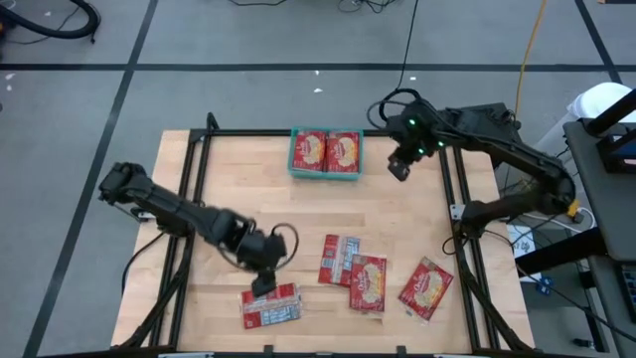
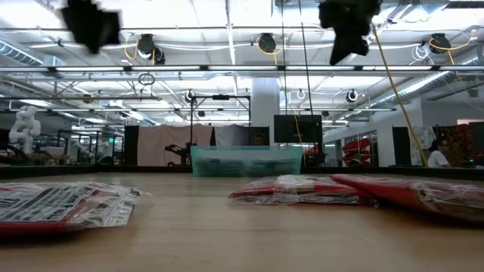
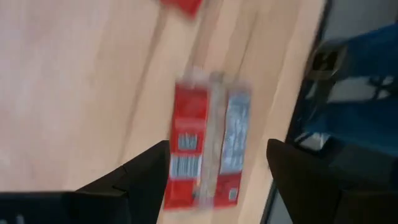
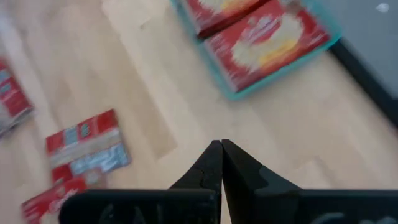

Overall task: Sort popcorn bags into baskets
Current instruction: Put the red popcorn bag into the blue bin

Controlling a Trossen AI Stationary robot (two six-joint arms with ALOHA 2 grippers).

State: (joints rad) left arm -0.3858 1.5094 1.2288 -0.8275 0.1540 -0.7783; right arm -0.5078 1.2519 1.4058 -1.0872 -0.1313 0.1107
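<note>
Two bags already in basket at desk's far edge. Four left on desk near front. Left gripper, jaws open, over back-up bag. Right gripper closed, empty, beside basket.

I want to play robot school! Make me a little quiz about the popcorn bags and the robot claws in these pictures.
1. How many popcorn bags lie in the teal basket?
2. True or false: the right claw is wide open.
3. Which claw hangs over the bag lying back-side up: A left, B right?

Key
1. Two, side by side, one on the left and the other beside it.
2. False. Its fingers are pressed together, holding nothing, above the table beside the basket.
3. A. The left claw is open right above that bag, which shows between its fingers in the left wrist view.
</note>
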